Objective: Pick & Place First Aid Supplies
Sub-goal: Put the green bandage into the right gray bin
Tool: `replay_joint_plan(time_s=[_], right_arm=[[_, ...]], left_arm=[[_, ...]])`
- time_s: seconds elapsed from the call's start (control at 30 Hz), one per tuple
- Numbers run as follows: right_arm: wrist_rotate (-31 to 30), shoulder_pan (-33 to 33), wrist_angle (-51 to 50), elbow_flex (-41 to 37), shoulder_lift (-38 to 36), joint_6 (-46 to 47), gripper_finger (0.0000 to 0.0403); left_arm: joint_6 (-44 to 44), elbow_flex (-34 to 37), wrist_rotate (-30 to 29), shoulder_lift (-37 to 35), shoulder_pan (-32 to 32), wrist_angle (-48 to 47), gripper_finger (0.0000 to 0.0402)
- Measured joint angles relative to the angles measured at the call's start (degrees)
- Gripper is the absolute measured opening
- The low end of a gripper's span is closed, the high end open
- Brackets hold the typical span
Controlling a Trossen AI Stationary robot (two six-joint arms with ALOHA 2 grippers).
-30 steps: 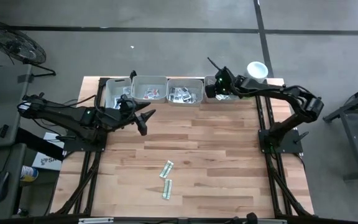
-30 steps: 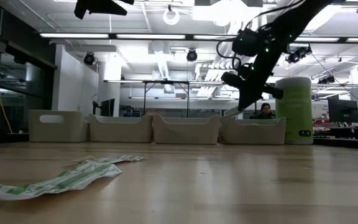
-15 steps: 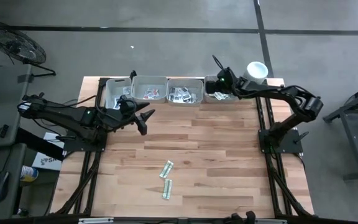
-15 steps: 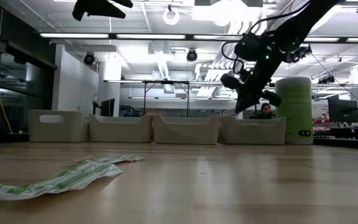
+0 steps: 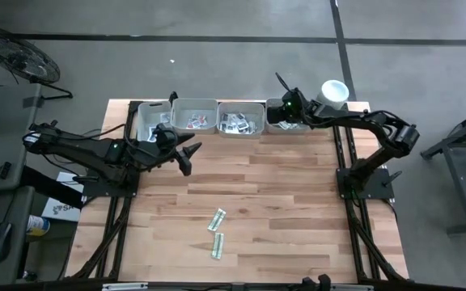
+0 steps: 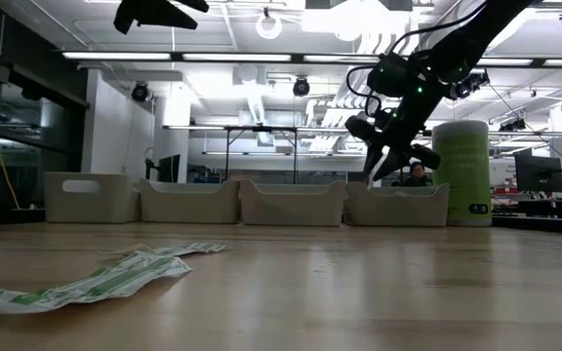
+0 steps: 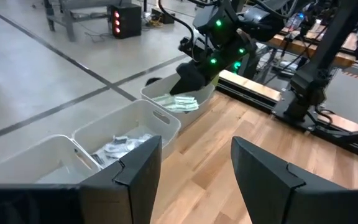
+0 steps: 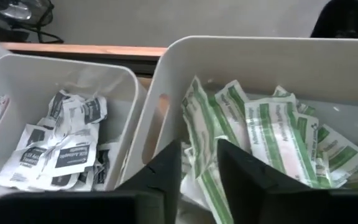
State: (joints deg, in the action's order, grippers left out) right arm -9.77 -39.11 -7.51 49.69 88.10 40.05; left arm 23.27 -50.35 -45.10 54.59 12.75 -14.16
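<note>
On the wooden table [image 5: 281, 194], four grey trays [image 5: 194, 114] stand in a row at the far edge. The right hand [image 6: 379, 166] hangs over the end tray [image 8: 260, 56], full of green strips [image 8: 278, 137]; its fingers are slightly apart, with a strip seeming to slip between them. It may fall inside the rim. The left hand [image 7: 194, 174] waits spread. Two strips [image 5: 217, 220] remain on the table.

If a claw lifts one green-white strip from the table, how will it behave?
The green-white strips probably flop: in the low view one lies wavy, with raised edges. They look thin and flat, so likely very light. Lying flat on the table, they may slide when pushed.
</note>
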Motion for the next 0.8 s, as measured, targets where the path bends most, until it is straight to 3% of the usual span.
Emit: replay_joint_plan(time_s=[0.3,0.53,0.8], right_arm=[[4.0,0.0,-0.3,0.0,-4.1,-4.2,0.0135],[4.3,0.0,-0.8,0.0,-11.8,-9.4,0.0138],[9.2,0.3,-3.2,0.0,-20.9,-13.5,0.0138]], left_arm=[[9.5,0.0,3.5,0.0,0.0,-5.1,0.0193],[14.7,0.0,11.6,3.2,0.0,-7.8,0.0193],[17.3,0.0,22.3,10.1,0.0,-8.7,0.0193]])
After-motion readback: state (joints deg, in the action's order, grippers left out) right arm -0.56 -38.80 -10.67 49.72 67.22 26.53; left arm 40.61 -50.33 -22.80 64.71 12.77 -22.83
